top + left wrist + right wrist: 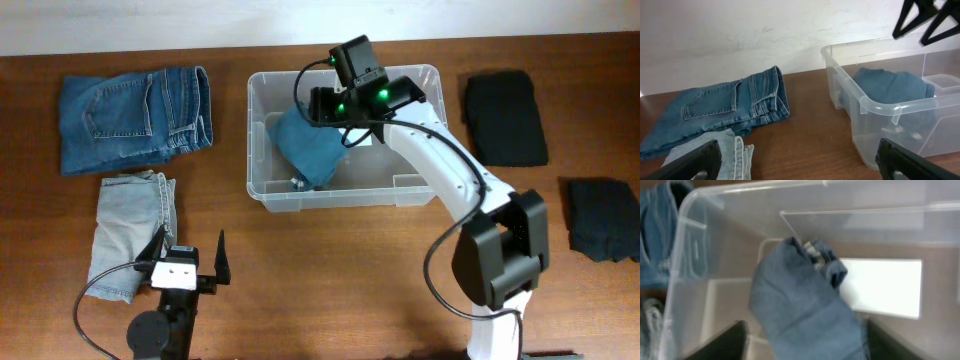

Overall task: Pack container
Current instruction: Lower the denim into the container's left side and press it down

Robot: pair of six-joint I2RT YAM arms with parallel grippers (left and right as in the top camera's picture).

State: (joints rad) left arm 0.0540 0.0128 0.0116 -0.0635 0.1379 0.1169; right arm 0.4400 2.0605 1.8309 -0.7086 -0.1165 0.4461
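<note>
The clear plastic container [345,198] stands at the middle back of the table. It also shows in the left wrist view [875,107] and the right wrist view [690,210]. A folded teal-blue garment [310,145] lies inside it at the left, partly over the white label [885,287]. My right gripper [352,100] hovers over the container, open, its fingers on either side of the garment [800,305]. My left gripper [190,262] is open and empty near the table's front left, beside the light jeans.
Folded dark blue jeans [135,118] lie at the back left, and light grey-blue jeans [130,225] lie in front of them. A black garment [505,115] and a dark navy one [605,215] lie to the right of the container.
</note>
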